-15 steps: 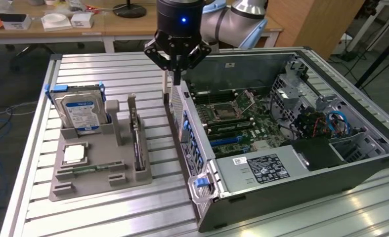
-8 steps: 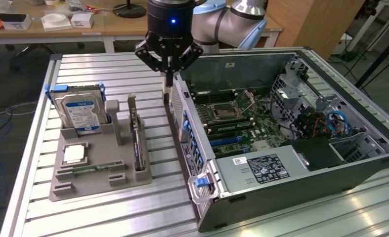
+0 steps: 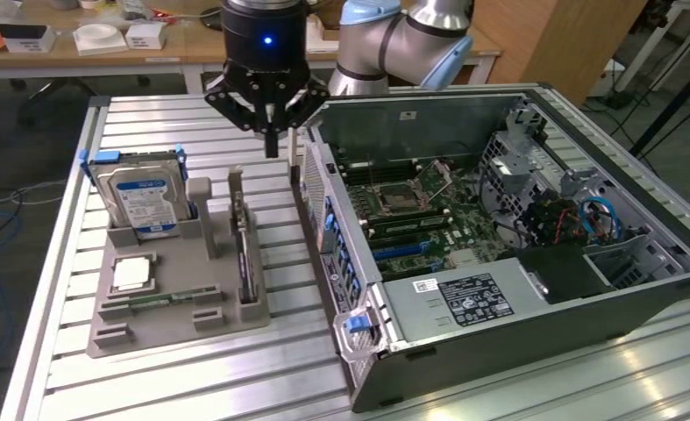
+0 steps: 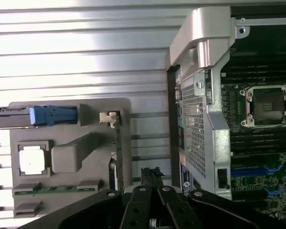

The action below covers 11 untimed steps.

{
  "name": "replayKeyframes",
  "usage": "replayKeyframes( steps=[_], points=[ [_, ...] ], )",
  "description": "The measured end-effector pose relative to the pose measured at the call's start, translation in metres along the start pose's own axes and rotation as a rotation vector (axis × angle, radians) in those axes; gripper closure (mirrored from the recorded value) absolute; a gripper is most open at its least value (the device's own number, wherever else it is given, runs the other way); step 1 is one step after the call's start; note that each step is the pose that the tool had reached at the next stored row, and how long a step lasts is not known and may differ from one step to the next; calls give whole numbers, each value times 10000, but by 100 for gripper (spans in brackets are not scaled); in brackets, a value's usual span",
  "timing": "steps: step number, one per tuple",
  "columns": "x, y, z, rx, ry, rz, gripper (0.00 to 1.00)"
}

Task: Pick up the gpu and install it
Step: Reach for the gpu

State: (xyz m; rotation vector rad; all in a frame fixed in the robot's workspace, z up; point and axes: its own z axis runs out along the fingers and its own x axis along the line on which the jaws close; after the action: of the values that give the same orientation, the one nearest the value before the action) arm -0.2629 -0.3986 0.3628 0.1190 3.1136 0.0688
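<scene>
The gpu (image 3: pixel 243 246) stands on its long edge in a slot of the grey holder tray (image 3: pixel 169 326), its silver bracket end pointing up toward the back. In the wrist view the gpu (image 4: pixel 117 148) appears edge-on as a thin dark line with the bracket at its far end. My gripper (image 3: pixel 272 147) hangs above the table to the right of the tray, between the gpu's far end and the open computer case (image 3: pixel 462 289). Its fingers are shut together with nothing between them. The fingertips (image 4: pixel 151 175) sit close to the gpu's edge and apart from it.
A hard drive (image 3: pixel 144 197) with a blue-white label stands upright in the tray. A processor chip (image 3: pixel 131 274) and a green memory stick (image 3: pixel 158 298) lie in the tray too. The case lies open on its side, with the motherboard (image 3: pixel 421 206) exposed. Bare slatted table (image 3: pixel 145 123) surrounds the tray.
</scene>
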Motion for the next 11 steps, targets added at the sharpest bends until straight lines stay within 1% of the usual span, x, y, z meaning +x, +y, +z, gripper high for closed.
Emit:
replayKeyframes(
  steps=[11],
  points=[
    [413,-33,21,0,-1,0,89]
  ],
)
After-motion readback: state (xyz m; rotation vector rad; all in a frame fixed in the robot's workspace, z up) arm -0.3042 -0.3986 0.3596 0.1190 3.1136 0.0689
